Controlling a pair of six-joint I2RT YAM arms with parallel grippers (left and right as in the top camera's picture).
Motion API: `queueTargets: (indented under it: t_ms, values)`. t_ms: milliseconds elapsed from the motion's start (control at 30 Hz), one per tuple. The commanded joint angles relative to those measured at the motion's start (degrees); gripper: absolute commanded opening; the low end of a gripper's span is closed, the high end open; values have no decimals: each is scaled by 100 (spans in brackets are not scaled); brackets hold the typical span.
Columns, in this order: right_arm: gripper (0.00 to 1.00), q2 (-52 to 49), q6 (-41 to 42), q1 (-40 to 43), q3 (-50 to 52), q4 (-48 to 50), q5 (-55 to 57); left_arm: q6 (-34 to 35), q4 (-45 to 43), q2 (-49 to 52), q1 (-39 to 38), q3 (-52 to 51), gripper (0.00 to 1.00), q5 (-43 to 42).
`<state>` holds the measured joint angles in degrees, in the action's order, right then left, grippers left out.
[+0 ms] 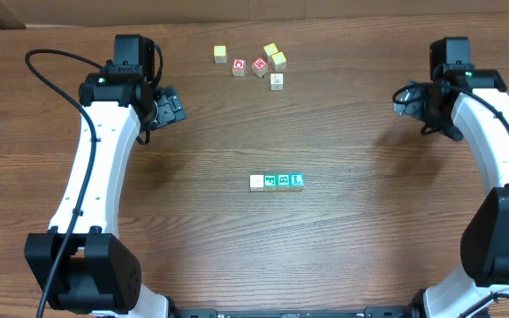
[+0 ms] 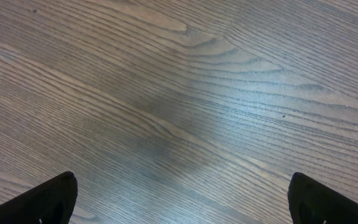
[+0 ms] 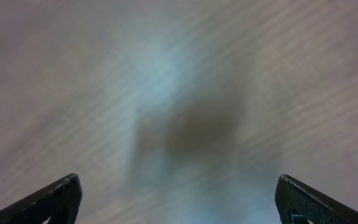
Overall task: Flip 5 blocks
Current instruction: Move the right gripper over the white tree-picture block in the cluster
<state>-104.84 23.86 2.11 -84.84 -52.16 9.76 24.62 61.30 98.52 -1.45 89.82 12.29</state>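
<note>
Roughly four of five look done: four blocks (image 1: 277,181) sit in a touching row at centre, left gripper (image 2: 182,199) and right gripper (image 3: 176,199) both gape wide, empty, fifth white block (image 1: 277,80) waits farther back beside red cubes (image 1: 239,67) and yellow cubes (image 1: 220,54); only overhead shows blocks, wrist views just bare table (image 2: 179,93).

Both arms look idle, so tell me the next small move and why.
Probably swing the right gripper toward the loose blocks farther back. Both it and the left gripper stand open over the table, holding nothing, and the fifth block still waits there.
</note>
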Motion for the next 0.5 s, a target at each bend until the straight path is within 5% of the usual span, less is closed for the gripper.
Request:
queueTargets:
  t_ms: [0, 267, 467]
  values:
    - [100, 96, -28, -11, -74, 249, -348, -63, -4, -26, 31, 76, 100, 109]
    - [100, 57, -291, -28, -74, 802, -3101, -63, -4, -26, 31, 76, 100, 109]
    - [96, 35, 15, -254, -74, 1193, -3296, -63, -4, -26, 31, 76, 100, 107]
